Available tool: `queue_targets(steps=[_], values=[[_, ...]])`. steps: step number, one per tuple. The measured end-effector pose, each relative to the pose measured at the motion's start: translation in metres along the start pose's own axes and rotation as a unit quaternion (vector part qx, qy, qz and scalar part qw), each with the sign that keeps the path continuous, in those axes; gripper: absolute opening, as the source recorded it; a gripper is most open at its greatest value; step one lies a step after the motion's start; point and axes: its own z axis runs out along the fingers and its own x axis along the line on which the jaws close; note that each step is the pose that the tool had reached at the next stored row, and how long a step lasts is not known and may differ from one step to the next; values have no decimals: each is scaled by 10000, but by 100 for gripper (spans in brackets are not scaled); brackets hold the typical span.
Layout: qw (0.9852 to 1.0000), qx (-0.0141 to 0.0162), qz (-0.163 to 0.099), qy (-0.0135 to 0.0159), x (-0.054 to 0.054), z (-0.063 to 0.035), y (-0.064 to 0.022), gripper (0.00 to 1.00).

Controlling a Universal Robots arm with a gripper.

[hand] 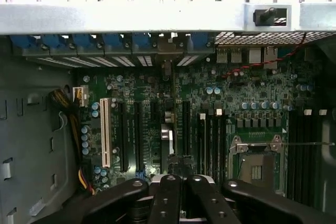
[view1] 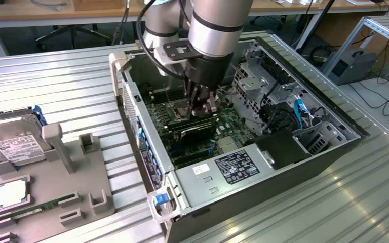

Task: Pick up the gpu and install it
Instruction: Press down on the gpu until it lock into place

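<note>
A: Where is the arm's gripper (view1: 200,107)?

B: Down inside the open computer case (view1: 329,152), over the motherboard (view1: 232,124). In the exterior view its dark fingers point straight down into the middle of the board.

A: And the gpu (view1: 193,130)?

B: It stands on edge on the motherboard directly below the gripper, a dark card with its long side running from the exterior view's left to right. Its top edge meets the fingertips. In the wrist view the card's thin edge (hand: 167,135) runs straight away from the gripper (hand: 181,179), between the slots, toward the blue clips (hand: 113,43) at the case's rear wall.

A: How do the fingers stand?

B: Drawn narrow, closed at the top edge of the card. The wrist view shows the inner fingers (hand: 167,198) close together with nothing between them.

A: Anything outside the case?

B: At the exterior view's left, on the ribbed table (view1: 59,86), a grey holder (view1: 52,202) carries a silver hard drive (view1: 15,142) with a white label, and a slim green RAM stick (view1: 36,208) nearer the camera. Both lie well apart from the gripper.
</note>
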Motion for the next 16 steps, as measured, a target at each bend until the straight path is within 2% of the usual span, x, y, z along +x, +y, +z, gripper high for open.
queue_targets(steps=[5, 16], values=[[10000, 0, -1, 0, 5, 140, -3, 11], [10000, 0, 0, 0, -3, 222, 15, 11]])
